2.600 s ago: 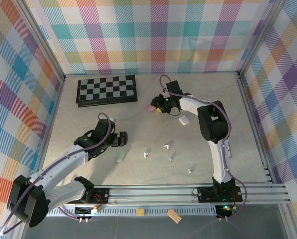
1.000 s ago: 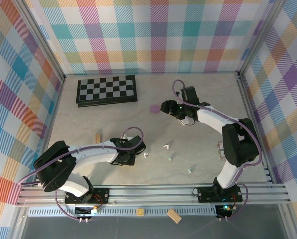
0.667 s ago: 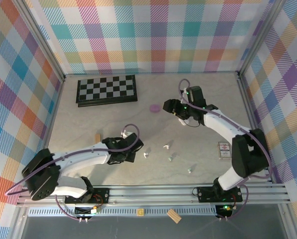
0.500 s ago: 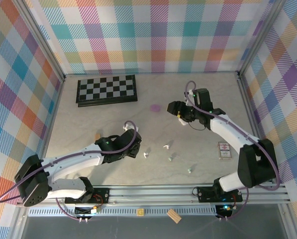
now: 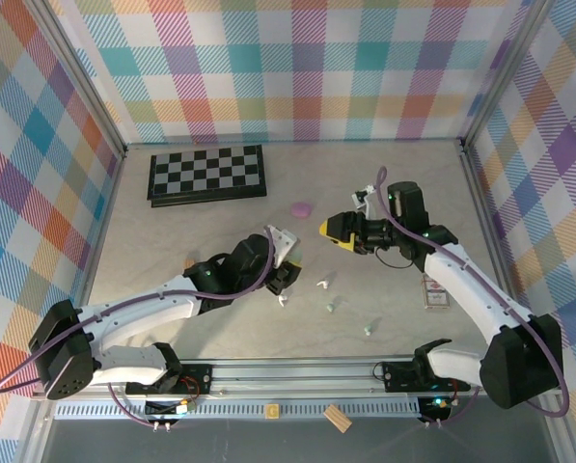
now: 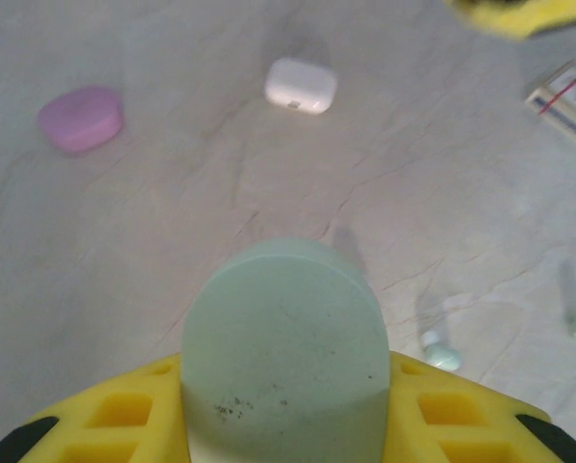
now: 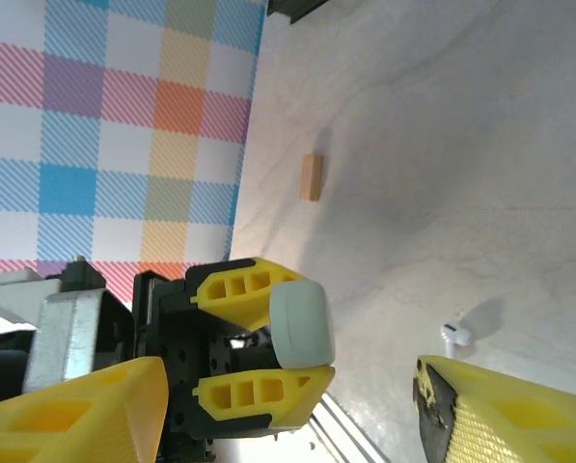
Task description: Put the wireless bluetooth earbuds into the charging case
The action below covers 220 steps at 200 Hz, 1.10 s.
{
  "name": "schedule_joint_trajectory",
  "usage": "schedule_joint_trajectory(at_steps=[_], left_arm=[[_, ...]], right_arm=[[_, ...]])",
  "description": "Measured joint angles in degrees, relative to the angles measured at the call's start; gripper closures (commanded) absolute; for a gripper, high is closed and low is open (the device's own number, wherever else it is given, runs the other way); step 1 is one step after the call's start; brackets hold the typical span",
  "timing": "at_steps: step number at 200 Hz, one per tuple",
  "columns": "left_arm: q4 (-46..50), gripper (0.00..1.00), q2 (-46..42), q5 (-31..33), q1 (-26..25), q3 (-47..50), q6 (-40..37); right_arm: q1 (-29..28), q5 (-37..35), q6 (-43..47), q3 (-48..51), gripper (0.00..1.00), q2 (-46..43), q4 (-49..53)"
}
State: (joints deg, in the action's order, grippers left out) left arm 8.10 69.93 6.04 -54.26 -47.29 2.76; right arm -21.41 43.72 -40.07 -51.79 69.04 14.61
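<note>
The left fingers (image 6: pixel 442 429), clamped on the mint-green pebble-shaped plastic case (image 6: pixel 286 352), sit nearest the tiny white stemmed earbuds (image 5: pixel 331 308); the right fingers (image 7: pixel 495 410) gape empty

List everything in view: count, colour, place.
chessboard: one, black and white, far left of the table
purple case: one, purple, mid-table
white case: one, white, right of the purple case
mint green case: one, pale green, in the left gripper
white earbuds: two, white, loose near the centre
mint green earbuds: two, mint, right of the white pair
card box: one, red and white, right side
wooden blocks: two, tan, one at left, one outside the near rail
left gripper: shut on the mint green case
right gripper: open, empty
</note>
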Motion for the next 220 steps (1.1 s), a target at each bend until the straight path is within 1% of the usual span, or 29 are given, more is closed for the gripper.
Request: schedule_joint_trajectory(at_steps=[57,116,130,158,177,185,191,205,214,220], left_arm=[[-4.0,0.73,0.1,-5.0,0.0,-0.8,-4.8],[-5.6,0.73,0.4,-7.2,0.0,-2.2,-8.2],[-6.0,0.73,0.6,-7.6,0.0,-2.3,-8.6],[-7.1,0.72,0.9,-8.3,0.0,-2.4,-9.1],[-7.2,0.70,0.9,-8.3,0.0,-2.4,-9.7],[-7.1,0.67,0.9,-8.3,0.0,-2.4,-9.7],[-7.1,0.62,0.9,-8.2,0.0,-2.4,-9.7],[-7.4,0.43,0.9,-8.1,0.0,-2.4,-9.9],[-8.9,0.34,0.8,-8.1,0.0,-1.9,-9.9],[-10.4,0.26,0.7,-8.1,-0.1,-1.4,-9.8]], right_arm=[[-3.8,1.6,-1.8,0.4,0.34,0.3,-0.1],[-5.9,2.0,-1.9,0.4,0.40,0.4,-0.1],[-6.4,2.0,-1.9,0.4,0.44,0.6,-0.1],[-6.7,1.9,-2.6,0.5,0.61,0.7,-0.2],[-6.7,1.5,-2.6,0.5,0.70,0.7,0.1],[-6.7,1.3,-2.7,0.5,0.73,0.7,0.1],[-6.7,1.3,-2.6,0.5,0.74,0.7,0.1],[-6.7,1.1,-2.7,0.5,0.77,0.5,0.0],[-6.6,1.1,-3.0,0.6,0.78,0.3,-0.3],[-6.2,1.1,-3.5,0.8,0.79,0.0,-0.8]])
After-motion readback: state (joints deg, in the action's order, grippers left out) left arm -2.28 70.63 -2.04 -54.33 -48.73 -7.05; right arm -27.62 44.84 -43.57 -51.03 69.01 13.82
